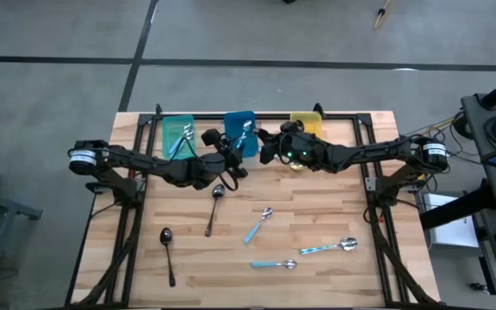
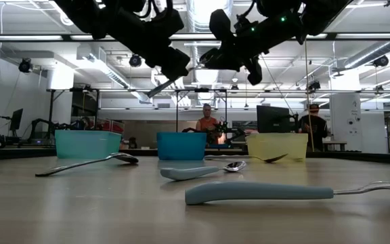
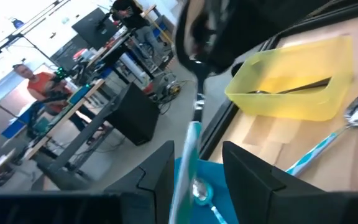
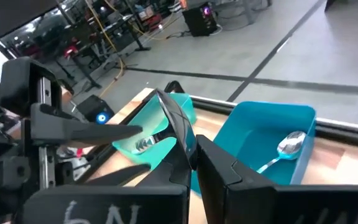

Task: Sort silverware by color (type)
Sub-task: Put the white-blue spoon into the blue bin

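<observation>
Worktop point(image 1: 317, 207), seen from above: the blue bin point(image 1: 241, 131) is your landmark, with the teal bin point(image 1: 176, 131) and yellow bin point(image 1: 306, 123) flanking it. Left tool point(image 1: 231, 159) hovers just in front of the blue bin, part open around a blue-handled spoon point(image 3: 188, 155) that hangs over that bin. Right tool point(image 1: 268, 146), fingers together on that spoon, waits beside the blue bin toward the yellow one. Step in hand, apparently: handing this spoon from right to left. Your next move: close the left tool on the handle and open the right, then fetch the dark spoon point(image 1: 214, 207) nearest in front.
</observation>
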Robot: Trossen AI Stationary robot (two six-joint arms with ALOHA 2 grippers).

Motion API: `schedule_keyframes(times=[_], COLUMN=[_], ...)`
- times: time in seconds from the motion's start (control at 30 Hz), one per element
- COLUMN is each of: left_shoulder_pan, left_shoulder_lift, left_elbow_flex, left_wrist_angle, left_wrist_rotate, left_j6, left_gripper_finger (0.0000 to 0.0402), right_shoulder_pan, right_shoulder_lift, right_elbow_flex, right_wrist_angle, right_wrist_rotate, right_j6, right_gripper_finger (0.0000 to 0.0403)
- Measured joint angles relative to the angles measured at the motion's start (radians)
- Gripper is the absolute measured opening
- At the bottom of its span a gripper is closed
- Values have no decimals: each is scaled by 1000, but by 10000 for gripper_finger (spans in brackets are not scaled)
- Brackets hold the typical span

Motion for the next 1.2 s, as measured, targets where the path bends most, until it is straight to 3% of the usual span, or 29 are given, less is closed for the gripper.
schedule_keyframes(times=[0.33,0.87,1.2], left_shoulder_pan=[0,-1,-1], left_shoulder_lift=[1,1,2], left_elbow_flex=[-1,-2,-2], left_wrist_angle=[-1,7,-6], left_wrist_rotate=[-22,-47,-47], left_j6=[30,33,22], left_gripper_finger=[115,113,12], right_shoulder_pan=[9,13,20], right_shoulder_lift=[0,12,74], right_elbow_flex=[-3,3,3], right_wrist_angle=[13,91,163], right_wrist_rotate=[-2,-2,2], right_j6=[102,106,108], right_gripper_finger=[9,9,9])
